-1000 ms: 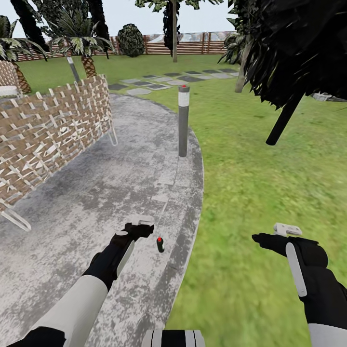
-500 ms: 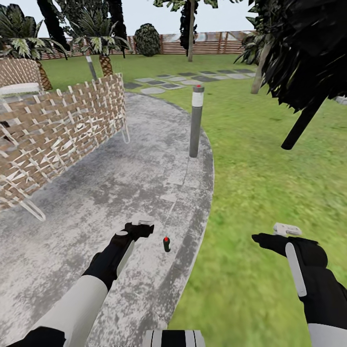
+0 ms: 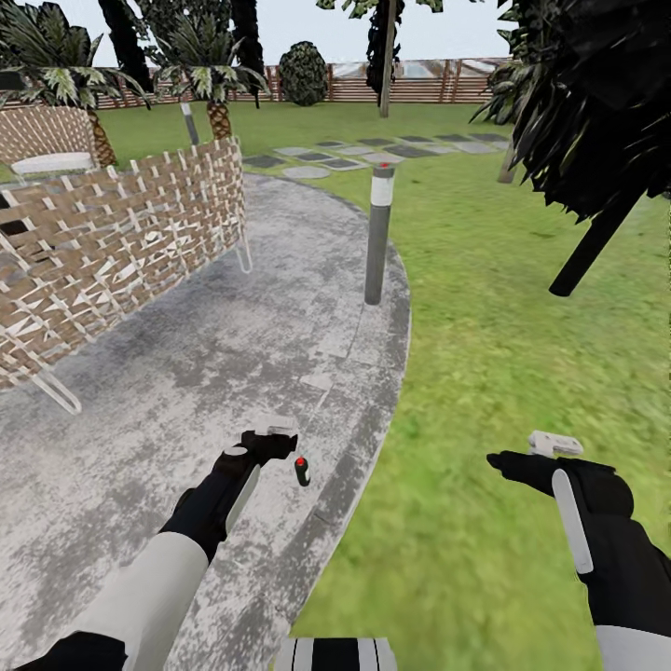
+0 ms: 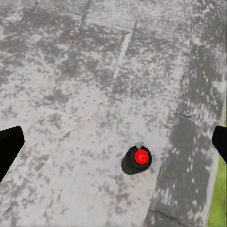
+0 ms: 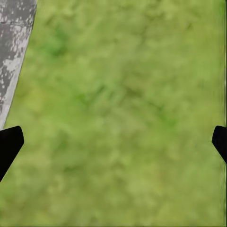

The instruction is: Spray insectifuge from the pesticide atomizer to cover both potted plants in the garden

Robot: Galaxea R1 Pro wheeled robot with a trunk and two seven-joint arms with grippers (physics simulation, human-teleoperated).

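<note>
- Left gripper is hanging over the grey paving, fingers spread wide, gripping nothing.
- Right gripper is also spread and empty, sitting over the lawn.
- Pesticide atomizer, a dark bottle with a red top, is standing upright on the paving just beside the left gripper, untouched.
- Pickup is not yet done; all spraying is looking still to do.
- Grey bollard is standing further along the path edge.

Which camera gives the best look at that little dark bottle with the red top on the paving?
The left wrist view: the bottle sits large, seen from above, red cap clear. In the head view it is tiny beside the left claw. The right wrist view faces grass.
</note>
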